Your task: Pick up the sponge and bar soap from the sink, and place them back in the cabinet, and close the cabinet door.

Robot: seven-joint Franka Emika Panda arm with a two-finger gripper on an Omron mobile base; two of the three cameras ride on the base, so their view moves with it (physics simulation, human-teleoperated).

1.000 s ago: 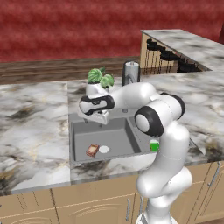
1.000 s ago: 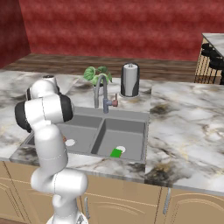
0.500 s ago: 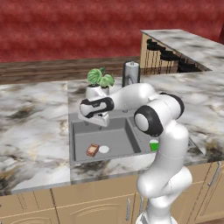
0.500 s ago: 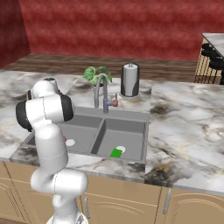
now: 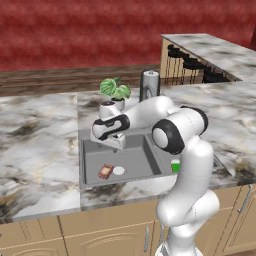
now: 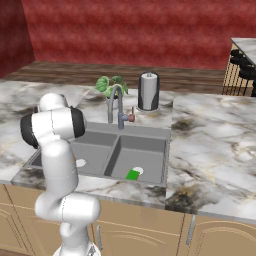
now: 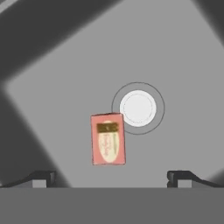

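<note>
The bar soap lies flat on the floor of the sink's left basin, beside the white drain disc. In the left base view the bar soap is below my gripper, which hangs above that basin pointing down. My gripper is open, its fingertips wide apart with nothing between them. The green and white sponge rests in the right basin; the sponge is partly hidden by my arm. The cabinet and the cabinet door are in view.
A steel faucet rises behind the sink, with a potted plant and a paper towel roll on the marble counter behind it. Tan cupboard fronts run under the counter.
My hand has sunk slightly towards the left basin. The bar soap and the sponge have not moved.
</note>
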